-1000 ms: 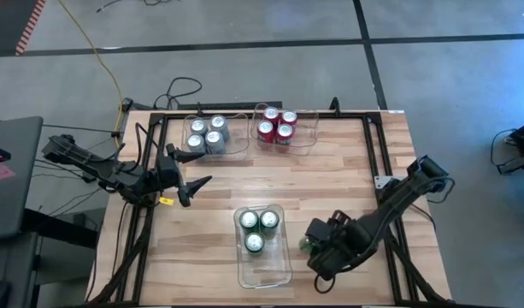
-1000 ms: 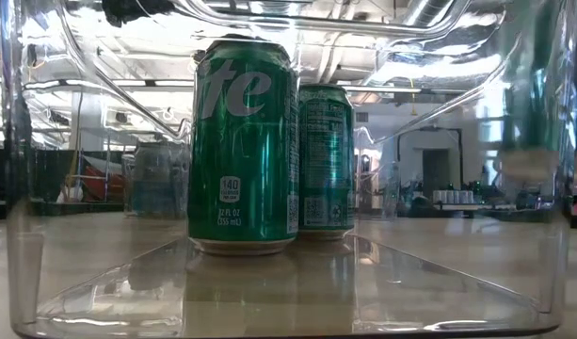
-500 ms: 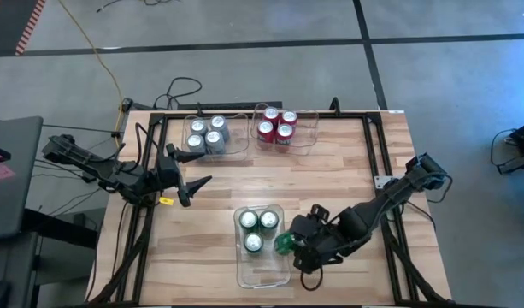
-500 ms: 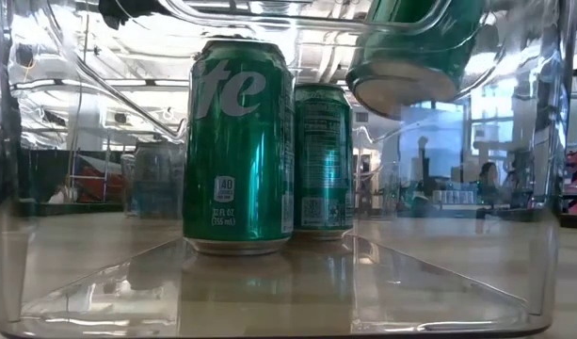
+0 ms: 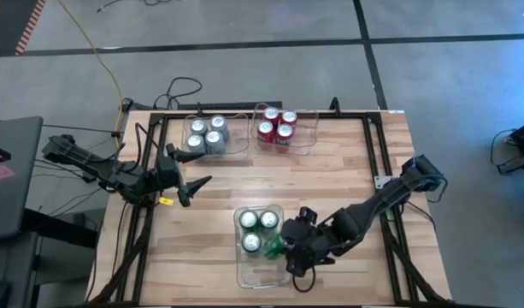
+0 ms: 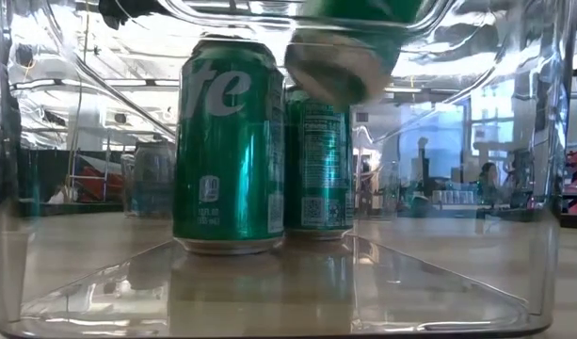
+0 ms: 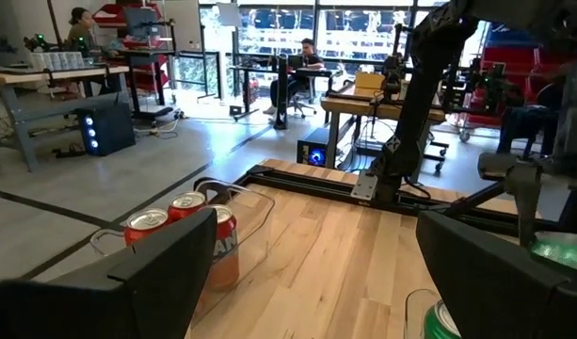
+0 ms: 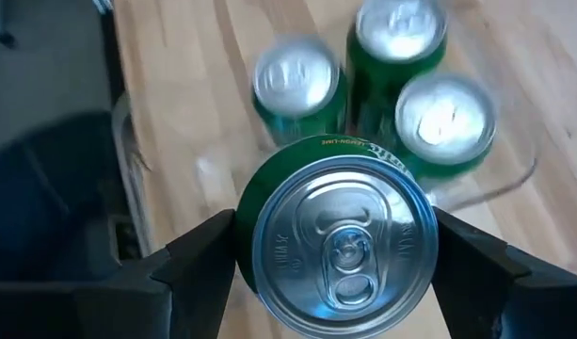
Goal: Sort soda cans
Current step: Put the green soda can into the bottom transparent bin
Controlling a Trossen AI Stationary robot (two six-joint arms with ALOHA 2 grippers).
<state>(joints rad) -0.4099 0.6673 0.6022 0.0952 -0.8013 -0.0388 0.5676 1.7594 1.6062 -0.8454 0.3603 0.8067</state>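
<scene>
Right pincer [image 5: 279,247] is clamped on a green can [image 8: 337,226], one finger [image 8: 189,254] on each side of its body, silver top facing the wrist camera. High view puts that can [image 5: 276,247] over the right rim of the near clear bin [image 5: 263,275], off the surface; low view shows it [image 6: 349,47] tilted, base showing, hanging above the bin's cans. Three green cans [image 5: 259,228] stand upright in the far half of that bin: two side by side at the far end, one just nearer; the bin's near half is bare. In the low view the closest of them [image 6: 227,146] stands in front with another [image 6: 318,160] just behind it to the right. Four silver-grey cans [image 5: 206,133] sit clustered in the far-left clear bin [image 5: 241,145], four red cans [image 5: 277,126] in the clear bin [image 5: 306,141] right beside it, both at the far edge of the wooden surface [image 5: 330,180]. Left pincer [image 5: 199,168] hangs over the left side of the surface, close to the silver-grey cans' bin, fingers spread wide, holding nothing. Left wrist view looks past its fingers [image 7: 166,268] at the red cans [image 7: 183,217] in their bin, with two people seated at desks far back in the room.
</scene>
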